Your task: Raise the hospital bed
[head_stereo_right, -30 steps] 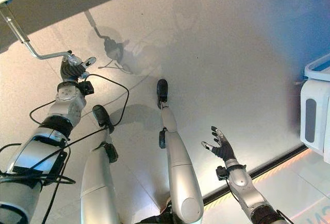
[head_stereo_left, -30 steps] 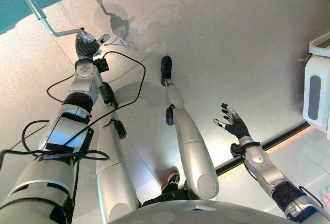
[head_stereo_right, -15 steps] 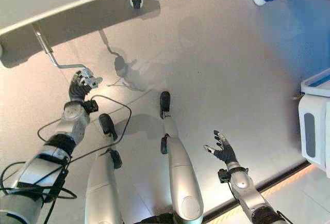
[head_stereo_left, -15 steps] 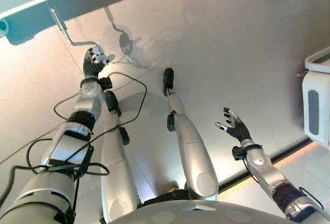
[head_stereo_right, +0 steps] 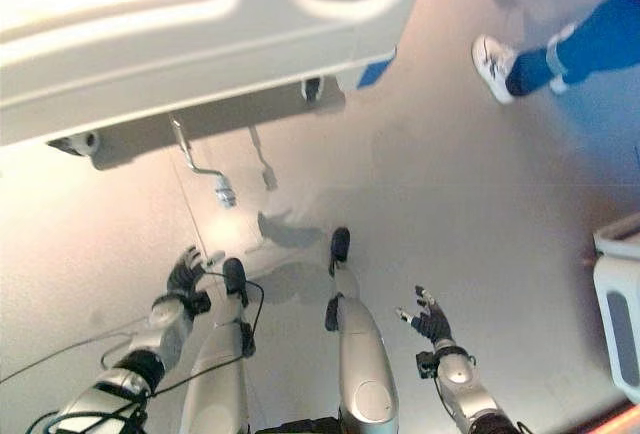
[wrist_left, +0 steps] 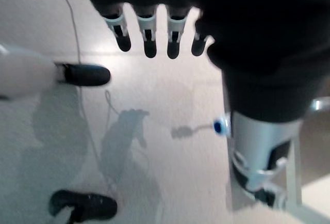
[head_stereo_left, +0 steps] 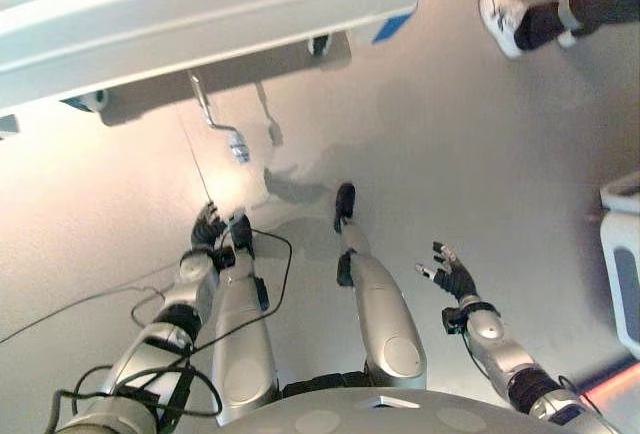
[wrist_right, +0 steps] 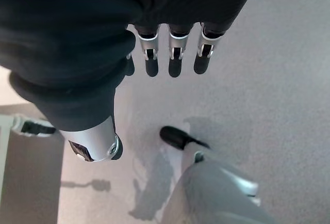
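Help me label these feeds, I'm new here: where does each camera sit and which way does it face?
Left eye view: on the head, looking down at the floor; hospital bed and crank ahead, left hand and right hand open.
Right eye view: beside it, same direction; shares bed, crank, both hands, a person's shoe.
Left wrist view: on the left wrist, along straight fingers toward the floor.
Right wrist view: on the right wrist, along straight fingers, floorward.
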